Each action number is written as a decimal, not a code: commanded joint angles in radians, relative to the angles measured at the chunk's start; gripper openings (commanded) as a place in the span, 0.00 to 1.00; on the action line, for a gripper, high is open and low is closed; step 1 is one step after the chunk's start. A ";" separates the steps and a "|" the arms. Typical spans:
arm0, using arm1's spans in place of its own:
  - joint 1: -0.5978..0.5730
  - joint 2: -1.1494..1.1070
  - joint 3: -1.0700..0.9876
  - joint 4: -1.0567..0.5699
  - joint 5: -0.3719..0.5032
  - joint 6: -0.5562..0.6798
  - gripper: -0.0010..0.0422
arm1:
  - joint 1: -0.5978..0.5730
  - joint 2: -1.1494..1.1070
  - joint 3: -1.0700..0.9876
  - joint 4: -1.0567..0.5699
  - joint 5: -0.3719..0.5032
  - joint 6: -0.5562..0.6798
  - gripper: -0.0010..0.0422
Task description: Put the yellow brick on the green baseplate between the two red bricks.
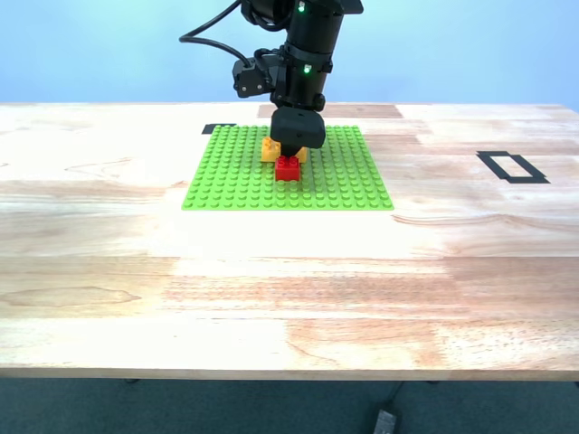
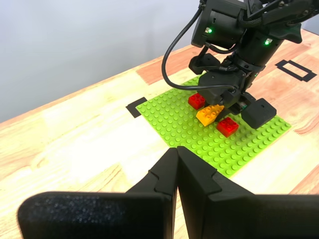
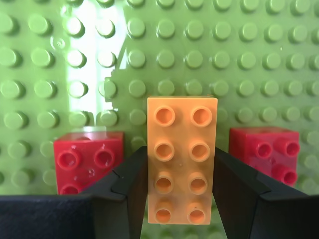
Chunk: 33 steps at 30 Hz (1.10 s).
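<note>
The green baseplate (image 1: 235,185) lies on the wooden table, towards its far side in the exterior view. My second gripper (image 3: 182,199) hangs over its middle, shut on the yellow brick (image 3: 182,154), which is gripped by its long sides and looks tilted (image 2: 209,114). One red brick (image 3: 87,160) stands on the plate at one side of it and a second red brick (image 3: 264,152) at the other. In the exterior view only one red brick (image 1: 288,168) shows, in front of the yellow brick (image 1: 270,150). My first gripper (image 2: 177,169) is shut on nothing, well back from the plate.
A black tape rectangle (image 1: 512,167) marks the table at the exterior view's right. A short black tape strip (image 1: 218,128) sits by the plate's far corner. Bare wood stretches from the plate to the table's front edge (image 1: 289,371).
</note>
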 commanded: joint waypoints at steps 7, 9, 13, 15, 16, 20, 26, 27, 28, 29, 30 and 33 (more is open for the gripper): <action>0.000 0.000 0.000 0.009 0.000 0.000 0.02 | 0.000 -0.004 -0.011 0.000 0.033 0.007 0.41; 0.000 0.000 0.000 0.007 0.000 0.000 0.02 | -0.001 -0.004 -0.013 0.002 0.031 0.011 0.44; 0.000 0.000 0.000 0.008 0.000 0.001 0.02 | 0.001 -0.010 -0.013 0.007 0.030 0.011 0.47; 0.000 0.000 0.000 0.007 0.000 0.000 0.02 | 0.001 -0.023 -0.013 0.018 0.025 0.011 0.47; 0.000 0.000 0.000 0.007 0.000 0.000 0.02 | 0.001 -0.031 -0.013 0.023 0.026 0.011 0.47; 0.000 0.000 0.000 0.014 0.000 0.001 0.02 | 0.002 -0.061 -0.003 0.026 0.021 0.016 0.47; 0.000 0.000 0.000 0.007 0.000 0.001 0.02 | 0.005 -0.117 -0.008 0.019 0.020 0.018 0.47; 0.000 0.000 0.000 0.006 0.000 0.001 0.02 | 0.005 -0.120 -0.008 0.010 0.020 0.019 0.47; 0.000 0.000 0.000 0.005 0.000 0.001 0.02 | 0.006 -0.121 -0.008 0.004 0.024 0.019 0.46; 0.000 0.000 0.000 0.002 0.000 0.001 0.02 | 0.005 -0.121 -0.010 0.004 0.027 0.028 0.46; 0.000 0.000 0.000 0.000 0.000 0.001 0.02 | 0.006 -0.121 -0.012 0.002 0.027 0.035 0.45; 0.000 0.000 0.000 -0.001 0.000 0.001 0.02 | 0.006 -0.121 -0.023 0.003 0.031 0.037 0.39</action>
